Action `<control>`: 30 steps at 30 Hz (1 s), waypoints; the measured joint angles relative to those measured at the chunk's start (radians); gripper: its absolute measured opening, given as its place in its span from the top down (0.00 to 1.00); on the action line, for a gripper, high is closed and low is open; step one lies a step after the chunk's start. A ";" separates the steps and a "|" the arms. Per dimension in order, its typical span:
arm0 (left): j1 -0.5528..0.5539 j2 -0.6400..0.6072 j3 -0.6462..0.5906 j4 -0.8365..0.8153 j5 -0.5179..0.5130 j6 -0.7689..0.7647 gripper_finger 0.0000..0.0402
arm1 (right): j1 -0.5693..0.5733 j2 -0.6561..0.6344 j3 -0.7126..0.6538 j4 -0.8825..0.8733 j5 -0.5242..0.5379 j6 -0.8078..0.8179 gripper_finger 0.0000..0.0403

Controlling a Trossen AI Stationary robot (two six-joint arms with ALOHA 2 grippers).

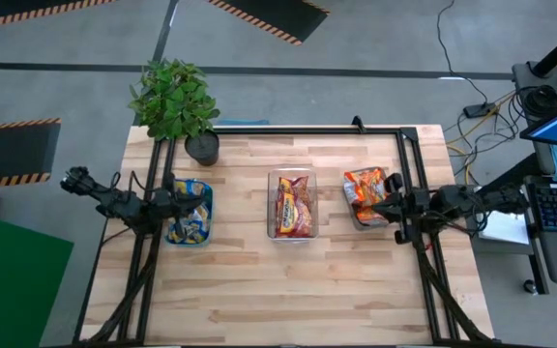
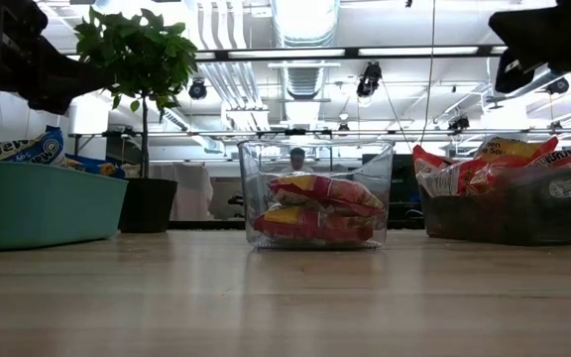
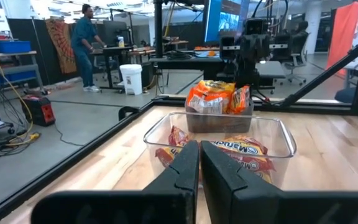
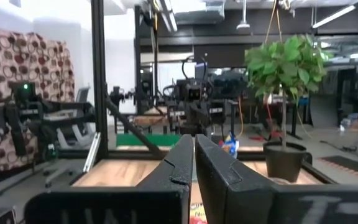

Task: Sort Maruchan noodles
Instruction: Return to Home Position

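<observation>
Where crinkly packets (image 2: pixel 320 203) lie, rectangular bins (image 2: pixel 38 208) hold them.

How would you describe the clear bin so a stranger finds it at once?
On the wooden table, the clear bin stands in the middle, between a teal bin and a dark bin. It is see-through, showing red-edged noodle packets inside.

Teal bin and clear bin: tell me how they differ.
The teal bin has opaque walls; the clear bin is see-through. The teal bin holds blue-edged packets; the clear bin holds red-edged packets. The teal bin stands at the table's left, the clear bin in the middle. Both are rectangular, open-topped and stand on the wooden table.
</observation>
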 joint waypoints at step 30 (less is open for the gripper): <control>0.000 0.008 0.000 0.000 0.001 0.000 1.00 | 0.000 0.012 0.001 -0.016 0.001 0.000 0.98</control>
